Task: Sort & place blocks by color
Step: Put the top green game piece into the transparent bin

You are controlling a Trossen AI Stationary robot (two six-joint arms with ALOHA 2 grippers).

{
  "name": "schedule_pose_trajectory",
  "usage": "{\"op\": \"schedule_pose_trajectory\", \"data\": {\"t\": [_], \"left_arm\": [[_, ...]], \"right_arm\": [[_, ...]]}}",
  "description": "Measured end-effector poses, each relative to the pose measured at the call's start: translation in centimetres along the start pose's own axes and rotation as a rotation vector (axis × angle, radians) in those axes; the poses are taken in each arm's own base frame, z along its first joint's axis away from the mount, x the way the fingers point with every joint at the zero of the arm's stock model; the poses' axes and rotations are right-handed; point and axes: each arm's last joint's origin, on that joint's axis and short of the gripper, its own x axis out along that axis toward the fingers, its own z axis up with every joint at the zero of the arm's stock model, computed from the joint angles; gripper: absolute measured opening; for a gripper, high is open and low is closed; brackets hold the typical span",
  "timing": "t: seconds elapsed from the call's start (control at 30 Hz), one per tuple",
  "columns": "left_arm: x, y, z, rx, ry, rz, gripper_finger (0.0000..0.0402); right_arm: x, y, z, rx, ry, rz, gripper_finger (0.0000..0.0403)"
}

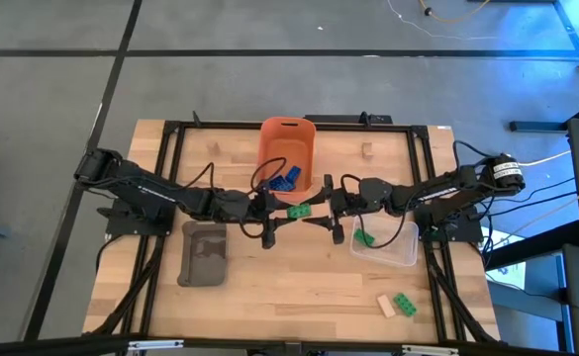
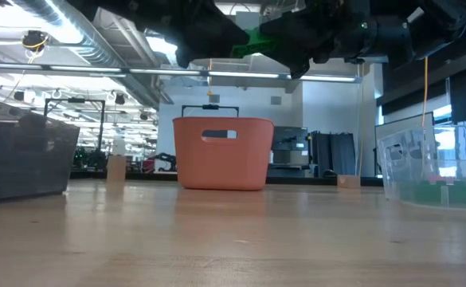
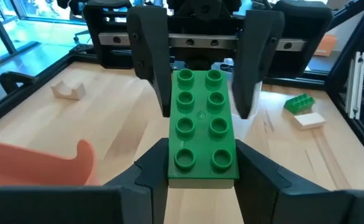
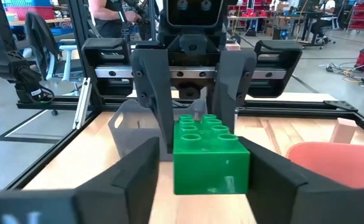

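A green two-by-four brick point(image 1: 299, 211) hangs in mid-air over the table's middle, between my two grippers. In the low view the brick point(image 2: 252, 40) sits high above the tabletop. My left gripper point(image 1: 281, 210) comes at it from the table's left and my right gripper point(image 1: 321, 210) from the right, and the left is shut on one end while the right is still closing. Several blue bricks point(image 1: 285, 180) lie in the orange bin point(image 1: 287, 138). A green brick point(image 1: 365, 237) lies in the clear bin point(image 1: 398, 252). A tan block point(image 1: 367, 150) rests on the far part of the table. A tan block point(image 1: 386, 306) and a green brick point(image 1: 405, 304) lie by the near right edge. My left gripper point(image 3: 203, 171) pinches the brick's left end point(image 3: 182, 165) between its two fingers, which lie level, one on each long side. The brick is level, studs up, clear of the table. My right gripper point(image 4: 206, 171) is closing on the opposite end point(image 4: 238, 168) across the brick's width, level from the table's right. Its fingers point(image 3: 150, 62) flank the far studs in the left wrist view.
The orange bin point(image 2: 223, 151) stands just beyond the grippers, toward the far edge. The clear bin point(image 2: 436, 171) is under the right arm and the grey tray point(image 1: 205, 252) under the left arm. Black frame rails run along the table's sides. Bare wood lies toward the near edge.
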Motion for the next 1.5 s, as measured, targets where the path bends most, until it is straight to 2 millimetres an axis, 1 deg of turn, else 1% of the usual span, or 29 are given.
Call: {"op": "schedule_pose_trajectory", "data": {"t": [0.2, 0.27, 0.43, 0.53, 0.6, 0.7, 0.77, 0.9, 1.0, 1.1, 1.23, 1.37, 1.5], "left_arm": [[0.0, 0.0, 0.0, 0.006, 0.001, -0.004, 0.013], [0.0, 0.0, 0.0, 0.008, 0.006, -0.008, 0.0143], [-0.3, 0.0, -0.2, 0.042, 0.042, -0.004, 0.0194], [-1.4, 0.1, 0.5, 0.046, 0.05, -0.003, 0.0204], [-2.4, 0.4, 0.8, 0.058, 0.08, 0.012, 0.0206], [-4.2, 0.8, 0.9, 0.069, 0.061, 0.049, 0.0207], [-5.8, 1.1, 0.3, 0.084, 0.042, 0.09, 0.0208], [-9.2, 2.4, -0.6, 0.055, -0.049, 0.159, 0.0209], [-11.5, 3.4, -1.4, 0.038, -0.143, 0.132, 0.0209], [-13.2, 4.1, -2.4, 0.054, -0.227, 0.079, 0.0209], [-14.5, 4.7, -3.7, 0.079, -0.295, 0.054, 0.021], [-14.9, 4.9, -4.0, 0.072, -0.332, 0.054, 0.021], [-14.9, 4.9, -3.9, 0.068, -0.344, 0.053, 0.021]], "right_arm": [[0.0, 0.0, 0.0, 0.0, -0.003, -0.003, 0.0138], [0.0, 0.0, 0.0, -0.001, -0.002, -0.003, 0.0139], [-0.1, -0.1, 0.1, -0.027, 0.002, 0.001, 0.0139], [-0.3, -0.1, 0.2, -0.048, 0.016, -0.004, 0.0139], [-0.6, -0.1, 0.5, -0.056, 0.028, -0.031, 0.0139], [-1.3, -0.2, 0.7, -0.074, 0.079, -0.08, 0.0139], [-1.9, 0.0, 0.8, -0.077, 0.115, -0.101, 0.0139], [-3.2, 0.3, 0.8, -0.099, 0.107, -0.114, 0.0139], [-4.4, 0.4, 0.7, -0.101, 0.09, -0.13, 0.0139], [-5.6, 0.5, 0.9, -0.095, 0.028, -0.133, 0.0139], [-6.6, 0.6, 1.3, -0.101, -0.032, -0.134, 0.0139], [-6.9, 0.6, 1.5, -0.104, -0.045, -0.134, 0.0139], [-6.7, 0.6, 1.1, -0.089, -0.012, -0.132, 0.0139]]}}
